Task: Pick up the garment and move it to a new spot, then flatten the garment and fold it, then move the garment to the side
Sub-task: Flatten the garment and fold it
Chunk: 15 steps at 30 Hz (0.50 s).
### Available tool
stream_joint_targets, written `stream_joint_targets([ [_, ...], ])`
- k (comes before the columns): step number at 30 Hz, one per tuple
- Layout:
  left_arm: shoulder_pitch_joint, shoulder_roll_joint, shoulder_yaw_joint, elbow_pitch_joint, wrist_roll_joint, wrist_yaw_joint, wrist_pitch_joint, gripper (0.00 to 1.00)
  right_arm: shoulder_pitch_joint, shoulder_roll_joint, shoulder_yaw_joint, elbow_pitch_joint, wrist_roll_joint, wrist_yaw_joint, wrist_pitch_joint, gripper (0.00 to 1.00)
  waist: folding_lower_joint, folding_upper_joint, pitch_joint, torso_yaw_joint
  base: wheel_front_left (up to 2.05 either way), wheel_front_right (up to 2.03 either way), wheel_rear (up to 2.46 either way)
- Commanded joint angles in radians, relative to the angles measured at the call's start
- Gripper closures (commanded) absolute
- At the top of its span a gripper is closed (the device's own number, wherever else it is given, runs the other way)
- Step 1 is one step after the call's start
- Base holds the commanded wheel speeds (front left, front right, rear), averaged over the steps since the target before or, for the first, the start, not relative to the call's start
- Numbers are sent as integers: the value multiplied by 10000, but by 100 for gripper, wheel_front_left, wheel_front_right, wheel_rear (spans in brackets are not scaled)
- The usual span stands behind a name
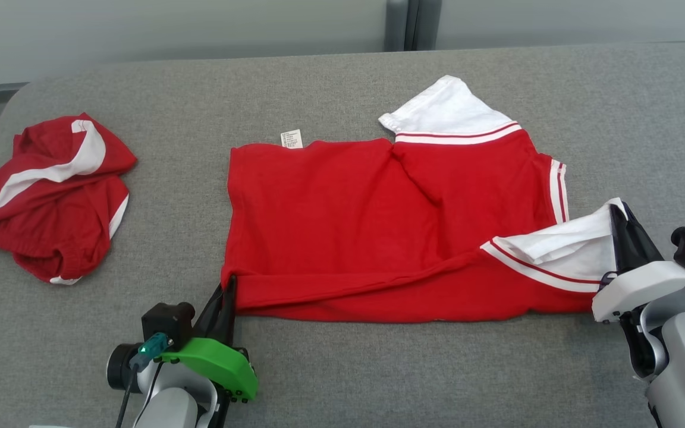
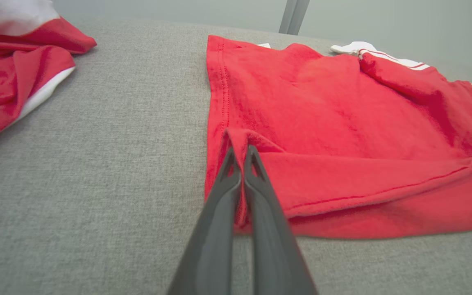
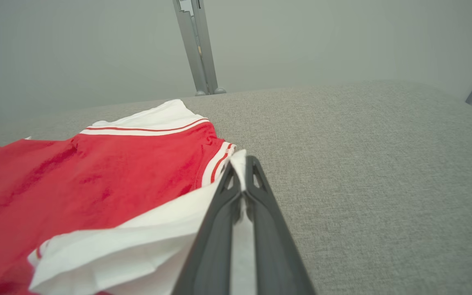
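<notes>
A red garment [image 1: 378, 226] with white striped sleeves lies spread on the grey table, its near edge folded up over itself. My left gripper [image 1: 231, 284] is shut on the garment's near left hem corner; the left wrist view shows red cloth [image 2: 322, 135] pinched between the dark fingers [image 2: 219, 213] of that gripper [image 2: 240, 149]. My right gripper [image 1: 619, 209] is shut on the white near sleeve [image 1: 562, 249]. White fabric [image 3: 137, 246] runs between this gripper's [image 3: 242, 159] closed fingers [image 3: 264, 229] in the right wrist view.
A second red and white garment [image 1: 51, 190] lies crumpled at the far left of the table, also seen as a crumpled heap [image 2: 10, 78] from the left wrist. Bare grey table [image 1: 616, 107] stretches to the right and in front. A grey post [image 3: 197, 45] stands behind.
</notes>
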<state>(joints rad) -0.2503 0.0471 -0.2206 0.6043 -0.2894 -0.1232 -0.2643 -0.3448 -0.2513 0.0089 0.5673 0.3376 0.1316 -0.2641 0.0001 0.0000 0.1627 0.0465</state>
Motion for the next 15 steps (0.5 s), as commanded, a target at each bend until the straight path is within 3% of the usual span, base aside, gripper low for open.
stream_joint_targets([
  [1, -200, 66, -26, 10, -67, 50, 5, 100, -133, -55, -38, 43, -101, -18, -4, 100, -1, 0, 147, 48, 0, 0, 0],
  [15, -723, 66, -238, -42, -268, 293, 5, 100, -698, -54, -107, 252, -254, -18, -2, 100, -1, 0, 595, 94, 0, 0, 0],
])
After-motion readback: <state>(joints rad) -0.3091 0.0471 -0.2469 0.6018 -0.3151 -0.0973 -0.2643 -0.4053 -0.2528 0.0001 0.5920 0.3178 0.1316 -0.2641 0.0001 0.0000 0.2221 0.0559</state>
